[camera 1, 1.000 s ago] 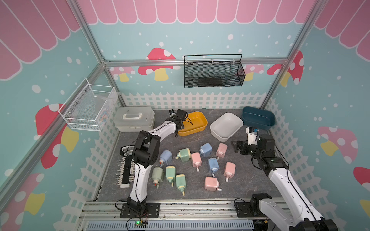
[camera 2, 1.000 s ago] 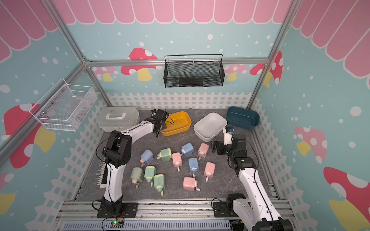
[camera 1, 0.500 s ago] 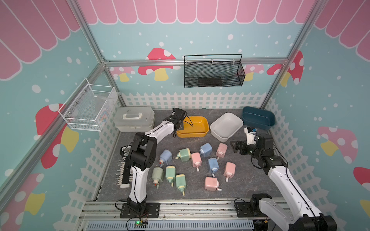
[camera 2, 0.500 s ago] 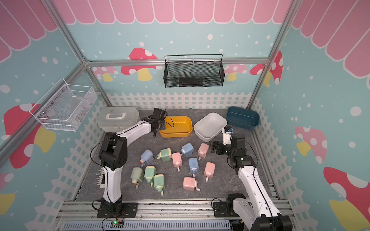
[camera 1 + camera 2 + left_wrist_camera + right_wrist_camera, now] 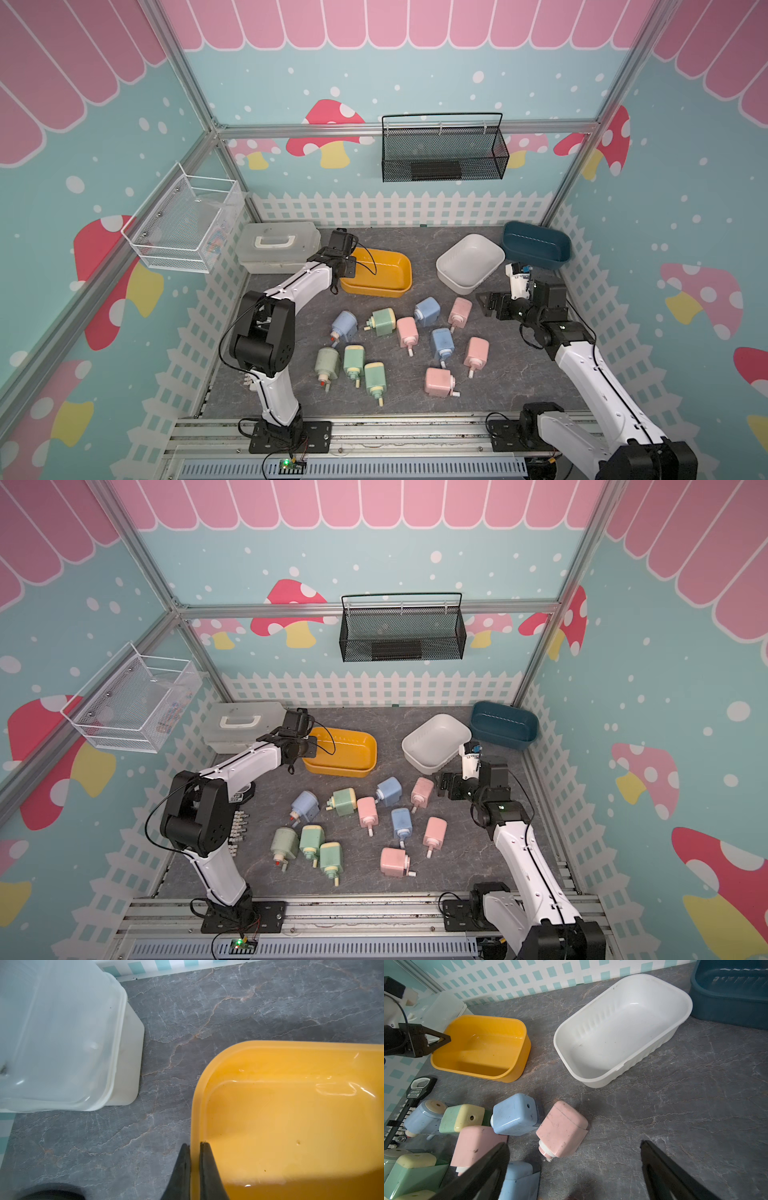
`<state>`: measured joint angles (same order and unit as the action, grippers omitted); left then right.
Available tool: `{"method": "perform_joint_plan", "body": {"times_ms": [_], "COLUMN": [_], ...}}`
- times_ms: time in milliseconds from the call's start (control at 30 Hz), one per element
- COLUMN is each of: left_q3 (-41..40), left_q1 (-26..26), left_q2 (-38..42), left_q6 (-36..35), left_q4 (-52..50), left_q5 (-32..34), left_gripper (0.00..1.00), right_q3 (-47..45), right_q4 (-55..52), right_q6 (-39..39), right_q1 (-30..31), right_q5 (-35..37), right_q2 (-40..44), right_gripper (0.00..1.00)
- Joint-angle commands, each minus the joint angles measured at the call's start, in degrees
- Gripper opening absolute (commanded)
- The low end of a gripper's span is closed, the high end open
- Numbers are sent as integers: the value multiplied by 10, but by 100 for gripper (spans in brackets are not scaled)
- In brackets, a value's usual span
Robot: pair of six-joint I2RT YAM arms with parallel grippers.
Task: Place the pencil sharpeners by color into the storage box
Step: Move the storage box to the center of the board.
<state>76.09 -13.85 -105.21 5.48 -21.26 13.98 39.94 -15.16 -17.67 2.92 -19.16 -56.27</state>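
Sharpeners (image 5: 443, 341), eleven in all, lie loose on the grey table (image 5: 519, 374) in the middle of your workspace, all outside the tubs. Nearest you, a pink one (image 5: 439, 381) lies alone, and to its left three green ones (image 5: 354, 360) sit side by side, close together. Behind these the rest spread in a loose band: three blue, three more pink and one green, their cream crank stubs pointing mostly toward you. A black bar tool (image 5: 415, 1093) with side pegs lies along the left edge, partly hidden behind your left arm (image 5: 299, 282).

Your right gripper (image 5: 482, 301) hovers just right of the farthest pink sharpener (image 5: 460, 309), its jaws spread wide with nothing between them.

Farther back, your left gripper (image 5: 194, 1145) is clamped shut on the left end of the yellow tub (image 5: 376, 289); the wrist view shows one finger outside the wall and one inside, pinching the rim. Right of it a white tub (image 5: 465, 284) stands at an angle, and a blue tub (image 5: 536, 255) sits close behind that in the far right corner. A translucent lidded case (image 5: 278, 249) fills the far left corner, near the yellow tub but apart from it. On the walls above hang a white wire basket (image 5: 183, 224) on your left and a black mesh basket (image 5: 442, 153) at the back.
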Motion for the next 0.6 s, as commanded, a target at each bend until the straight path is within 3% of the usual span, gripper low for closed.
{"method": "perform_joint_plan", "body": {"times_ms": [0, 167, 300, 567], "left_q3": [-13, -24, -46, -84], "left_q1": [17, 51, 62, 117], "left_q2": [17, 23, 31, 53], "left_q6": [-48, -64, -98, -129], "left_q4": [21, 20, 42, 48], "left_q5": [-63, -108, -96, -145], "left_gripper": [0, 0, 0, 0], "right_q3": [17, 19, 21, 34], "right_q4": [0, 1, 3, 14], "right_q6": [-6, -11, -14, -23], "right_q1": [3, 2, 2, 2], "right_q5": [-8, -8, -16, -24], "right_q2": [0, -1, -5, -24], "right_gripper": [99, 99, 99, 99]}}
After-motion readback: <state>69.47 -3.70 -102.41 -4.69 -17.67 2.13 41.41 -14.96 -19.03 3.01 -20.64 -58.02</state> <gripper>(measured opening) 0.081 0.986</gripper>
